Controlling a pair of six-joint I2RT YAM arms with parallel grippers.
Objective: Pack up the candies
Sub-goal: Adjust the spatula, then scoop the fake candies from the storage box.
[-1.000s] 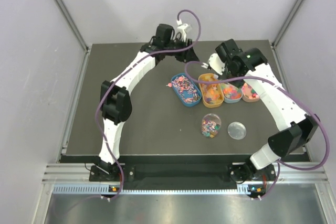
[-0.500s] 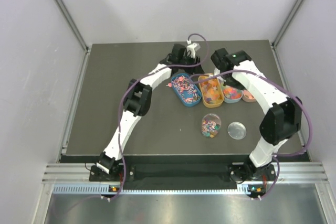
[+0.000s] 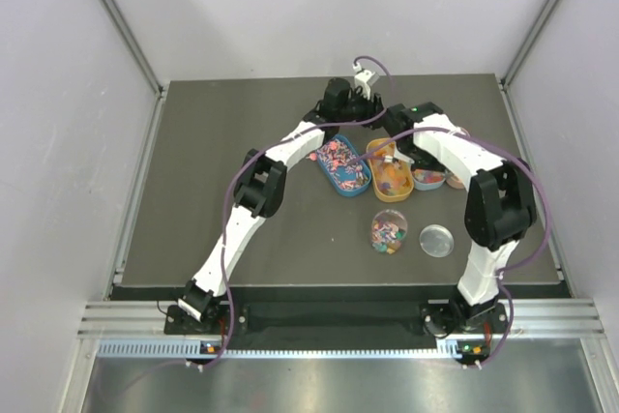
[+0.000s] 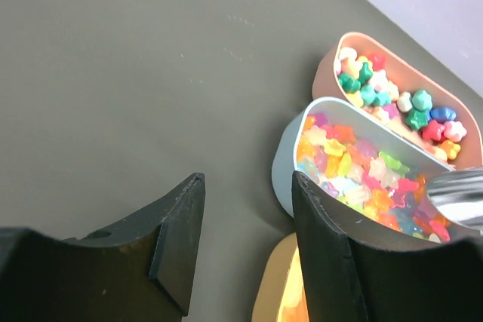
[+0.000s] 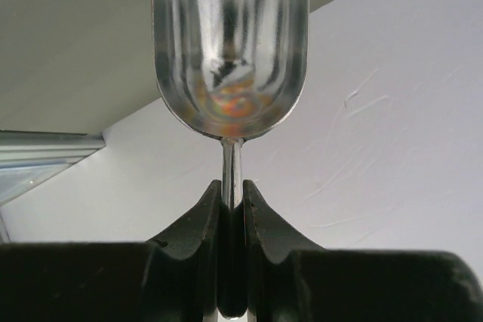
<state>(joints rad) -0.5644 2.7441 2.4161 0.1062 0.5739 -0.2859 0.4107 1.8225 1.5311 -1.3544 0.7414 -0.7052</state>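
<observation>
Black right gripper [image 5: 232,195] clamped tight on the thin handle of silver scoop [image 5: 230,43], bowl filling the wrist view, inside only a blurred reflection. Over to left gripper [image 4: 247,194]: parted, holding nothing, above table [image 4: 113,73], just beside candies [image 4: 362,179] heaped in oval trays [image 4: 285,175]; orange tray [image 4: 275,292] cut off at frame edge.

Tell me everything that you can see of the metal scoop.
The scoop is shiny silver metal: a long rounded bowl with mirror-like coloured reflections and a thin handle. The right pincer is shut on the handle, just below the bowl. Its bowl is over the gummies in the pale blue tray.
</observation>
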